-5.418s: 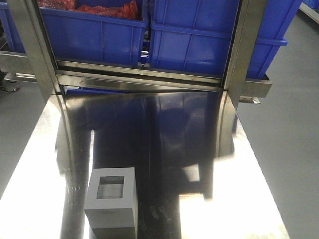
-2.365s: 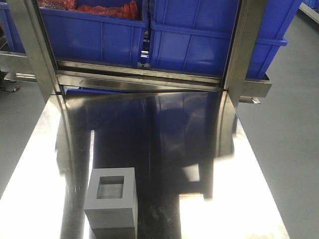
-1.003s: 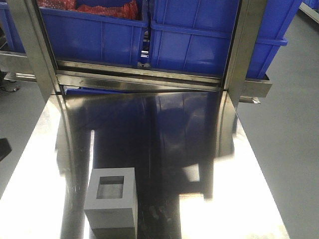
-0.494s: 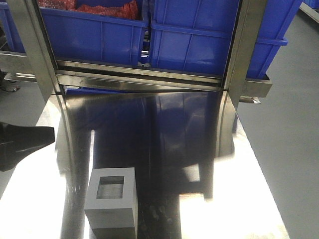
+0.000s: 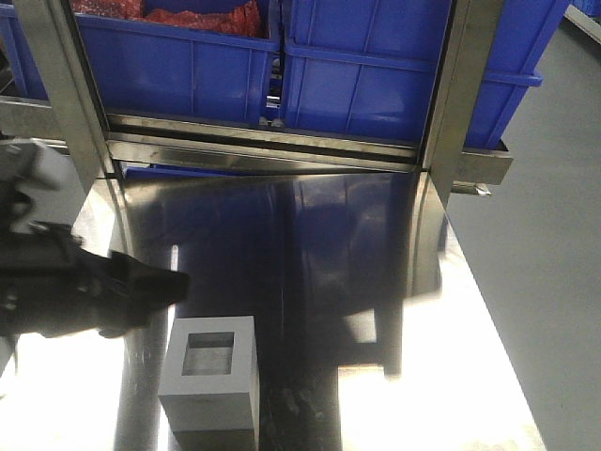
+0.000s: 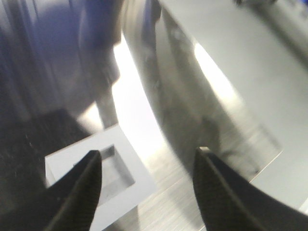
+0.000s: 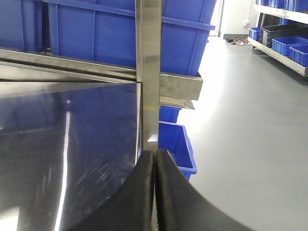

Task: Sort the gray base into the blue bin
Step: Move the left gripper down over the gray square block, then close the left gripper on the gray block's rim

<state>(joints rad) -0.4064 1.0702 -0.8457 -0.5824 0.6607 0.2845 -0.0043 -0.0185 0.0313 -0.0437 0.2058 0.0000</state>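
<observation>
Moves left gripper [image 6: 148, 154], part-open and empty, toward gray base [image 5: 208, 390] on counter [image 5: 357, 263]; holds right gripper [image 7: 155, 161] closed, empty.

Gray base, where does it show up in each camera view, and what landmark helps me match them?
Front: base at bottom, left of centre, on the table.
Left wrist: base lower left, partly behind a finger of the left tool.
Right wrist: not in view.
Shared landmark: the shiny table, in all three.
</observation>
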